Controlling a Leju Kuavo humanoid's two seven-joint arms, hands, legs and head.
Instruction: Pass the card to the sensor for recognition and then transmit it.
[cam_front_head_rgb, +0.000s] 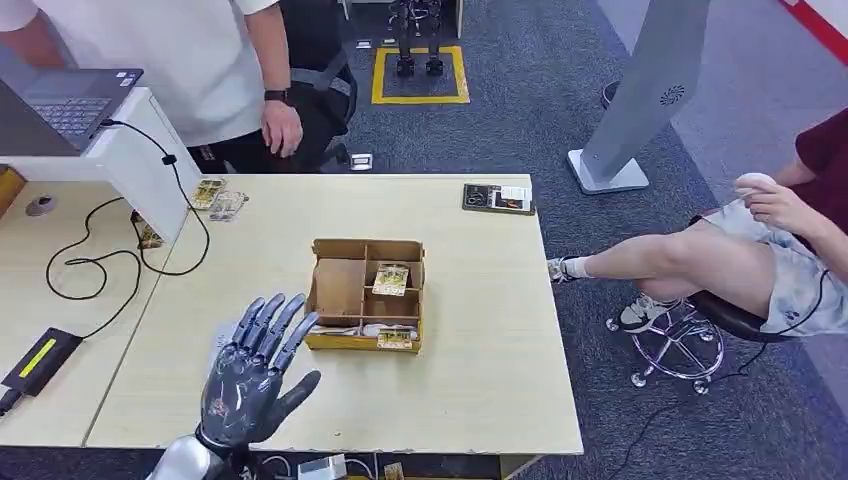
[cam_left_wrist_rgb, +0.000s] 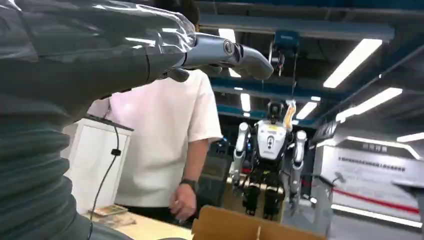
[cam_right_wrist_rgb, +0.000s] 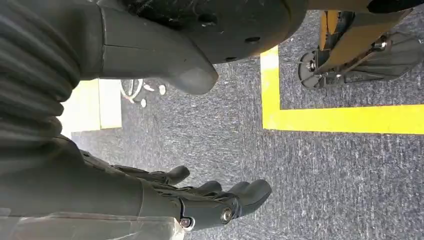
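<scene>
A brown cardboard box (cam_front_head_rgb: 340, 290) with compartments sits mid-table. A yellow card (cam_front_head_rgb: 390, 279) lies in its right compartment and another card (cam_front_head_rgb: 395, 341) along its front edge. My left hand (cam_front_head_rgb: 250, 368) hovers over the table just left of the box, fingers spread, holding nothing; in the left wrist view its fingers (cam_left_wrist_rgb: 227, 52) stretch out above the box's rim (cam_left_wrist_rgb: 250, 227). A black device with a yellow strip (cam_front_head_rgb: 36, 360) lies on the left desk. My right hand (cam_right_wrist_rgb: 200, 200) hangs over grey carpet, fingers loosely apart and empty.
A person in a white shirt (cam_front_head_rgb: 215, 60) stands behind the table's far left corner. More cards (cam_front_head_rgb: 218, 198) lie there. A dark flat device (cam_front_head_rgb: 497, 198) rests at the far right edge. A seated person (cam_front_head_rgb: 760, 250) is to the right. Cables and a laptop (cam_front_head_rgb: 60, 105) are on the left.
</scene>
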